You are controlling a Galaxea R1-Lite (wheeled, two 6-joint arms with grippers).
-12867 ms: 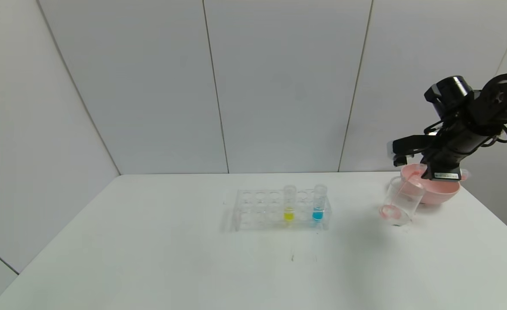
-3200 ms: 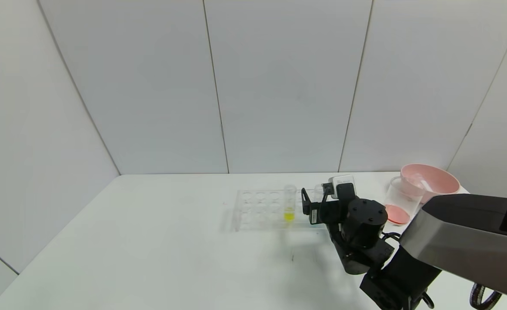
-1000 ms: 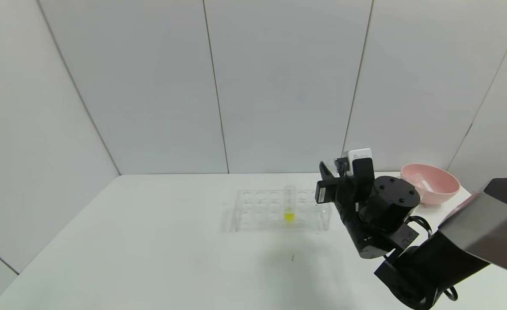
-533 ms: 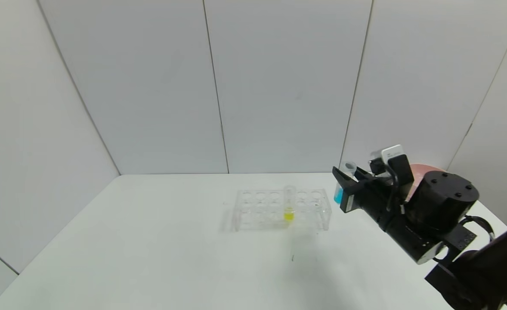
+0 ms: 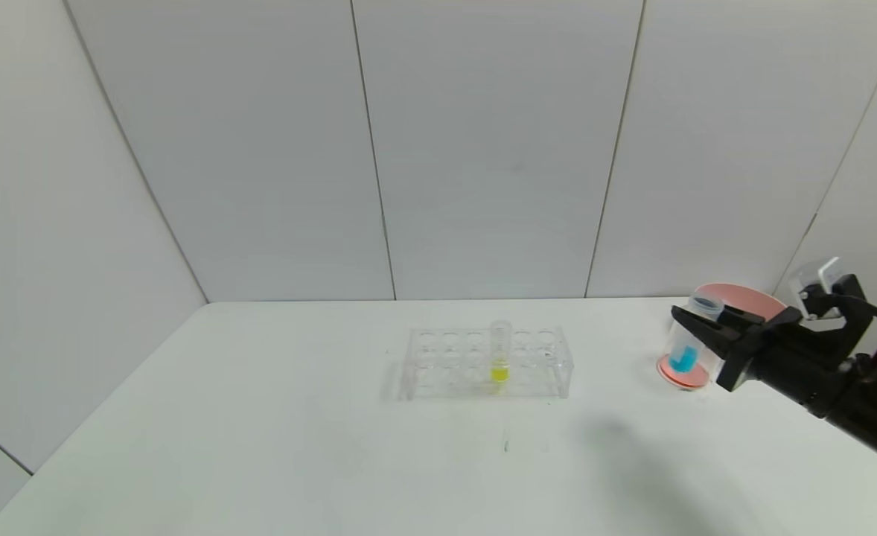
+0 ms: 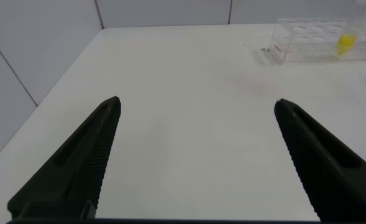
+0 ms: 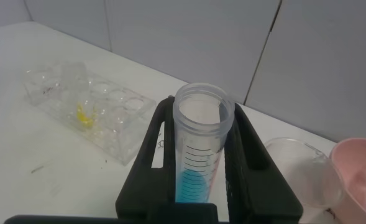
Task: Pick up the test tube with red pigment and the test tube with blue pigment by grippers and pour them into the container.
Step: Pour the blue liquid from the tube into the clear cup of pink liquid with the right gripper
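Beside container holding red liquid: right end effector clamped on test tube with blue pigment.

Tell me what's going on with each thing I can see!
Blue tube: upright, uncapped, squeezed in the right claw.
Beaker: standing, red liquid at the bottom.
Yellow tube: standing in the rack.
Pink bowl: upright behind the beaker.
Left claw: open, holding nothing, above the table.
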